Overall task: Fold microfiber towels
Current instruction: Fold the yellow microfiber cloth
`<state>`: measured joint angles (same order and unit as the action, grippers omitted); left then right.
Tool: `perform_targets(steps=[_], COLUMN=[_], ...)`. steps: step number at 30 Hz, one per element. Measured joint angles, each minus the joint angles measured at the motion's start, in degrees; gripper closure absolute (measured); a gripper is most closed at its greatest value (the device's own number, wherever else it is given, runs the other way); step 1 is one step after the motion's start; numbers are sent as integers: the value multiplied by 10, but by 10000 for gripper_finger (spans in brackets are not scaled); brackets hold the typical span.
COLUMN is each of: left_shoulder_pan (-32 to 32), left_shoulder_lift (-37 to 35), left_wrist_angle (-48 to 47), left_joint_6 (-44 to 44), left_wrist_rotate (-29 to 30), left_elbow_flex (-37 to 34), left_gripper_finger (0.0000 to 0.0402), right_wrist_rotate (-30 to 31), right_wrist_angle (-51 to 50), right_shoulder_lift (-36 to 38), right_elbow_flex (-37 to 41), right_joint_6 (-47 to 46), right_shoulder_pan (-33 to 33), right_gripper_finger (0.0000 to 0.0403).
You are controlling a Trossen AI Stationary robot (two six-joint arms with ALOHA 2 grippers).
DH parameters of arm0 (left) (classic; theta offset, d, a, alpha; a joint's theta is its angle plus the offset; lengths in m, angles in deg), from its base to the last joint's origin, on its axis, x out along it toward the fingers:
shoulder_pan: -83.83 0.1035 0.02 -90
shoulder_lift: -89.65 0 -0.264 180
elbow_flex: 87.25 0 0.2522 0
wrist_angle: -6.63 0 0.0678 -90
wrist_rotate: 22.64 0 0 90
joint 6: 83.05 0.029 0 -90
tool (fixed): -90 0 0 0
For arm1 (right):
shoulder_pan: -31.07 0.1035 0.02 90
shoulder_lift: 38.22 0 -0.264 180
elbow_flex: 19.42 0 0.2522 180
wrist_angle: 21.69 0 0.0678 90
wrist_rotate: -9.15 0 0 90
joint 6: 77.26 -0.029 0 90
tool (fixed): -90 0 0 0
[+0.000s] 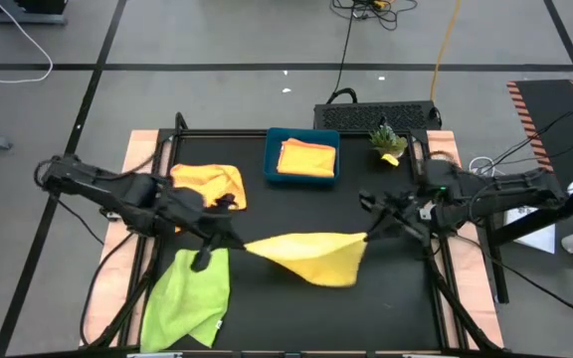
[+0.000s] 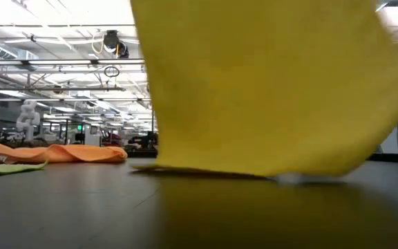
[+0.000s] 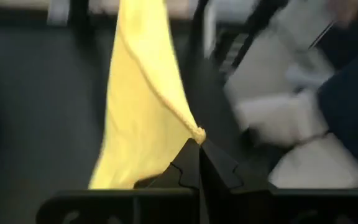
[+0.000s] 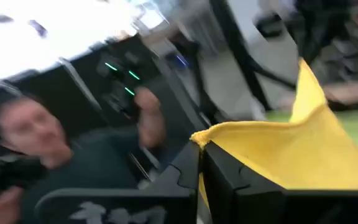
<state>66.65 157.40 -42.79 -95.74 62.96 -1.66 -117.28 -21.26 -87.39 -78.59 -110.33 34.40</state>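
A yellow towel is stretched between my two grippers over the middle of the black table; it fills the low view. My left gripper is shut on its left corner, my right gripper is shut on its right corner. A lime green towel lies flat at the near left. An orange towel lies crumpled at the far left. Another orange towel lies in the blue tray. My left gripper pinches a corner of the yellow towel between its two fingertips. The cloth runs away from the fingers, lifted at this corner. My right gripper pinches another corner of the yellow towel between its two fingertips. The cloth spreads away from the fingers toward the left arm; the towel's lower edge sags down to the table.
A small potted plant stands right of the tray at the far edge. A dark keyboard-like unit lies beyond the table. A person shows beyond the table in the right wrist view.
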Motion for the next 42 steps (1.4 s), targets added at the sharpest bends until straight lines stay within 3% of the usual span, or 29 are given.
perform_targets(steps=[5, 12, 16, 22, 29, 34, 38, 42], left_shoulder_pan=[-47, -41, -4, 77, 173, 220, 222, 199], left_shoulder_lift=[2, 2, 4, 5, 5, 5, 5, 5], left_wrist_angle=[-28, -115, -150, -155, -137, -137, -131, -74], left_joint_6=[9, -23, -58, -62, -25, 3, 25, 48], left_wrist_rotate=[80, 158, 160, 151, 181, 210, 209, 172], left_elbow_flex=[97, 134, 91, 1, -83, -110, -121, -151], left_gripper_finger=[400, 400, 398, 398, 399, 397, 398, 399], right_wrist_rotate=[-12, 66, 101, 202, 307, 306, 302, 241], right_wrist_angle=[120, 2, -98, -214, -273, -260, -266, -239], right_shoulder_lift=[7, 22, 14, -7, -46, -79, -103, -118], right_elbow_flex=[0, 0, 0, 0, 0, 0, 0, 24], right_joint_6=[-43, 18, 48, 121, 233, 284, 315, 326], right_shoulder_pan=[23, -4, -27, -71, -137, -176, -182, -169], right_gripper_finger=[397, 397, 397, 397, 397, 397, 397, 397])
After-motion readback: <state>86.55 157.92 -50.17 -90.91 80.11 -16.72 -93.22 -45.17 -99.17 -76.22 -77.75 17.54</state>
